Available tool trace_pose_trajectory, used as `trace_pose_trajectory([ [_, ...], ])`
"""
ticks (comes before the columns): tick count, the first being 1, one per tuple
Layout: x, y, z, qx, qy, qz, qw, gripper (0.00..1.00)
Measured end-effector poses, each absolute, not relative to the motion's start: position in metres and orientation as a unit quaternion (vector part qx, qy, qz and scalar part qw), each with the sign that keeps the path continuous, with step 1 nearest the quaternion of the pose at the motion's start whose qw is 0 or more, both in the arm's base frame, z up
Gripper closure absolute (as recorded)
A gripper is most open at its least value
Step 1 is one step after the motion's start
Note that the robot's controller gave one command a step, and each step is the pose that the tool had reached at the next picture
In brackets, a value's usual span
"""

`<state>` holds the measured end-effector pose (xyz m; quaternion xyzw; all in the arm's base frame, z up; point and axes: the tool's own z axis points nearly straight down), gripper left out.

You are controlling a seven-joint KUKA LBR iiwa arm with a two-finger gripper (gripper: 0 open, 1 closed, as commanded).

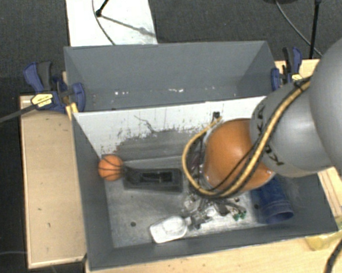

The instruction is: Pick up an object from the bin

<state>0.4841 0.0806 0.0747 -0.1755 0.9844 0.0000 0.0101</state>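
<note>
Near the front of the grey metal bin (169,251), our claw (197,215), spread or pressed together we cannot tell, sits just beside a flat white plastic thing (169,229), which we think could slip away when nudged.

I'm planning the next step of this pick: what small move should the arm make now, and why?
Probably a short shift toward the view's left, onto the white object by the front wall of the bin. The gripper sits low beside its right end, and that object lies apart from the black block and the blue roll, so it looks nearest.
</note>
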Motion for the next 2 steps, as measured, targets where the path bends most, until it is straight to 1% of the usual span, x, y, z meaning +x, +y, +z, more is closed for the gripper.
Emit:
trace_pose_trajectory([
  [1, 0.4840, 0.0806, 0.0747, -0.176, 0.984, 0.000, 0.010, 1.00],
  [2, 0.4827, 0.0804, 0.0779, -0.176, 0.984, 0.000, 0.008, 1.00],
])
